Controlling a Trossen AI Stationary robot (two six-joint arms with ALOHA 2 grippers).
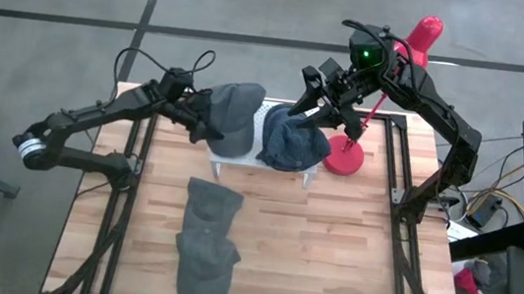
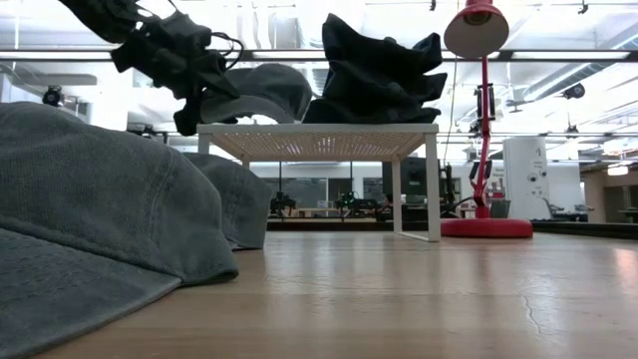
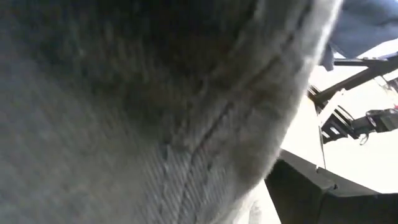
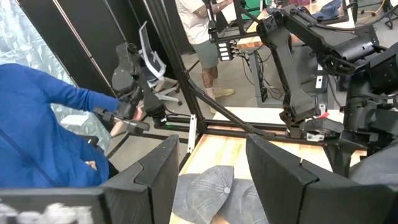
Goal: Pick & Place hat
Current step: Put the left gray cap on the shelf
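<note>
The left pincer [image 1: 198, 120] pinches a soft, floppy gray cap [image 1: 231, 116] on the little white rack [image 1: 262, 163], best grabbed by its stiff brim, while the right pincer [image 1: 309, 98] hangs open.

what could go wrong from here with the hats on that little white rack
1. The left gripper holds a grey hat at the white rack's left end; released there, it may slide off.
2. The right gripper hovers at the dark hat, close to the red lamp; a swing could tip it.
3. Both arms crowd the rack and could collide.
</note>
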